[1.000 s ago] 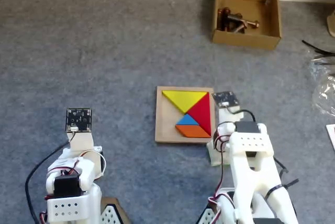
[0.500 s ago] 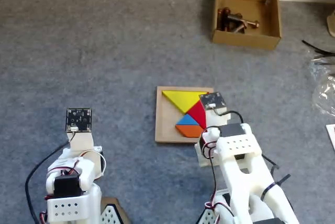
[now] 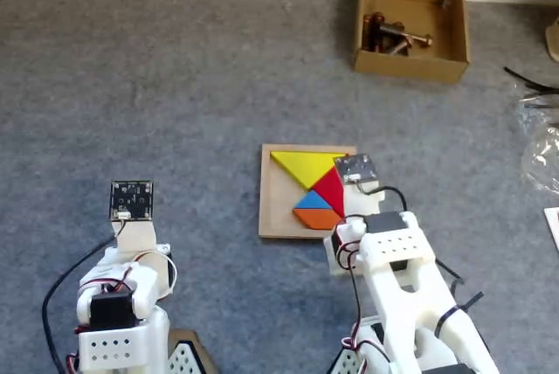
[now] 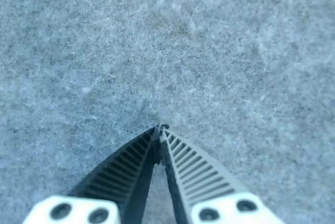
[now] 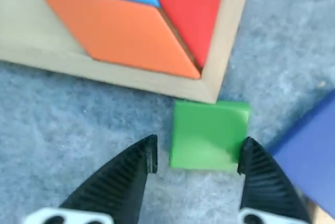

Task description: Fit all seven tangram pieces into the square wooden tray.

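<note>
Grey felt tabletop (image 3: 175, 86). Right arm has swung left toward square wooden tray (image 3: 278, 204), reaching its near right corner. Right gripper (image 5: 199, 156) spread wide, straddling green square (image 5: 209, 135) on felt just outside that corner; grasp looks next. Left gripper (image 4: 159, 130) closed, empty, over bare felt.

One tray (image 3: 275, 192), four pieces (image 3: 307, 167) inside (green one (image 5: 209, 135) outside), one box (image 3: 410, 66)

Mottled grey over the felt desk (image 3: 175, 86). Pale wood for the tray (image 3: 275, 210), with yellow triangle (image 3: 307, 167), red triangle (image 3: 334, 190), blue triangle (image 3: 311, 200), orange parallelogram (image 3: 316, 218). Bright green on the square (image 5: 209, 135), dark blue on the neighbouring piece (image 5: 309, 156). Black ribbing on left claw (image 4: 159, 140) and right claw (image 5: 198, 156).
</note>
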Tool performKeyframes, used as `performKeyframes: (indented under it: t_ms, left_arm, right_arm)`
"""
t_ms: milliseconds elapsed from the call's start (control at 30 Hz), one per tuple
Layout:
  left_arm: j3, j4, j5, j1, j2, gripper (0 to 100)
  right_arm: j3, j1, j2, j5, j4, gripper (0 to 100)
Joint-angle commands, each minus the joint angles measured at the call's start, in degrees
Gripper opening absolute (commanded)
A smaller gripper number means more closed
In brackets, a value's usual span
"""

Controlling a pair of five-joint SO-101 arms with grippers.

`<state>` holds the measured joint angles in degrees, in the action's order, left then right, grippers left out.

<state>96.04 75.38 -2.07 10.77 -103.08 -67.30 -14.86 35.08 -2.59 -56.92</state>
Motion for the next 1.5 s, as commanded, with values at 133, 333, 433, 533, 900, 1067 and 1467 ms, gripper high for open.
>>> performKeyframes:
  t_ms: [133,333,433,533,900,1067,1467]
  left_arm:
    - [1.19,0.44,-0.09,0.48,0.4,0]
    - [1.19,0.44,-0.09,0.48,0.4,0]
    - [1.19,0.44,-0.09,0.48,0.4,0]
    - [1.19,0.44,-0.09,0.48,0.4,0]
    - [1.19,0.44,-0.09,0.48,0.4,0]
    - [1.19,0.44,-0.09,0.48,0.4,0]
    - [1.19,0.44,-0.09,0.48,0.4,0]
  right_arm:
    - [-0.48,-0.57,1.19,0.35,1.98,24.1]
    - [-0.75,-0.57,1.19,0.18,2.07,24.1]
    - [-1.01,-0.57,1.19,0.18,3.38,23.8]
    - [-1.89,-0.75,1.19,0.09,3.65,23.8]
    - [-2.42,-0.75,1.36,-5.63,3.91,12.7]
    - [-2.51,-0.66,1.27,-12.31,5.85,4.8]
    - [-2.51,-0.57,1.71,-19.87,6.46,0.8]
